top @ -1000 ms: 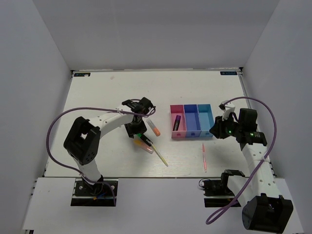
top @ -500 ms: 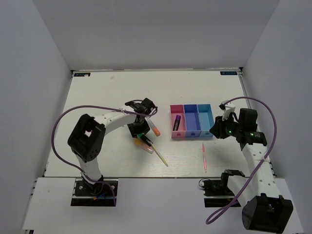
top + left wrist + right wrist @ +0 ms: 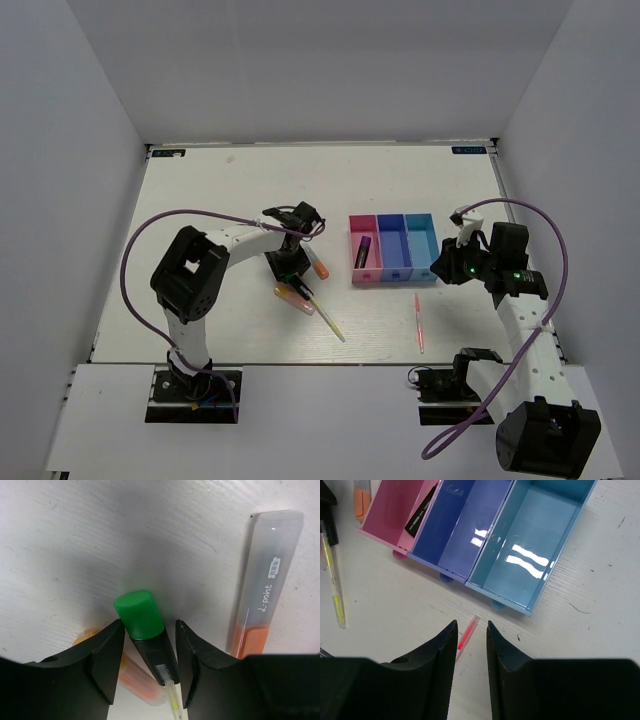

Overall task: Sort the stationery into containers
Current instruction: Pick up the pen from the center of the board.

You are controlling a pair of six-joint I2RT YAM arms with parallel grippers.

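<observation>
Bin row: pink bin, dk-blue bin and lt-blue bin are sitting joined, rims touching.
Purple-cap marker: lying inside the pink bin, along its length.
L claw: hanging just left of the bin row, jaws standing astride the green-cap marker, v. close on both sides; whether it's gripping, can't tell.
Green-cap marker: lying left of the bin row, resting beside the pink-orange highlighter and touching the yellow pen.
Orange marker: lying betw. L claw and the pink bin, apart from both.
R claw: hovering at the lt-blue end of the bin row, jaws parted a little, gripping nothing.
Pink-red pen: lying alone just near-side of the bin row, under R claw.
Tabletop: open room stretching beyond the bin row to the far edge.
</observation>
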